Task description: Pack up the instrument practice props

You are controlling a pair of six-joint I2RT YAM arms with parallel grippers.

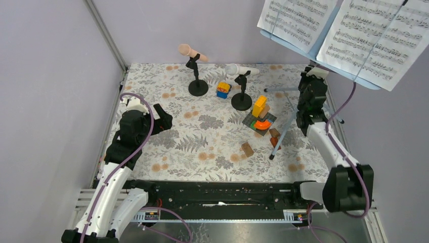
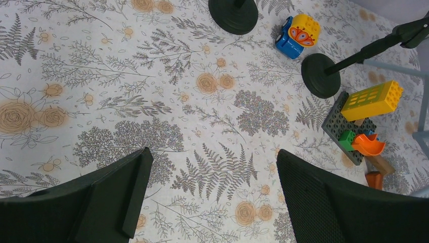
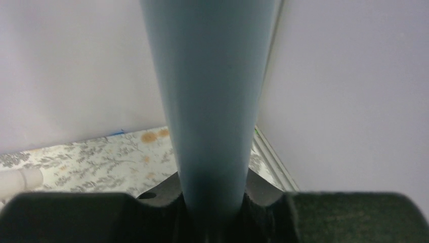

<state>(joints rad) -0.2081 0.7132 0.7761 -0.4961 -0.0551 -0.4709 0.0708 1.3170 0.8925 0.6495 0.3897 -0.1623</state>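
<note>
While left hand (image 2: 211, 159) hangs spread over table (image 2: 167, 61), right hand (image 3: 212, 210) pinches music rack pole (image 3: 212, 91).

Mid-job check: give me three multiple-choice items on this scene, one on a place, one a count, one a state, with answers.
1. The pink microphone is: A. clipped in a black round-based holder; B. lying among the toy blocks; C. inside a box.
2. Black round-based holders standing: A. one; B. two; C. four.
3. The right hand is: A. wide open; B. shut on the light-blue stand pole; C. out of view.
Answers: 1A, it rests in the holder's clip; 2B, the second carries the white microphone; 3B, the wrist view shows the pole between closed fingers.
</note>
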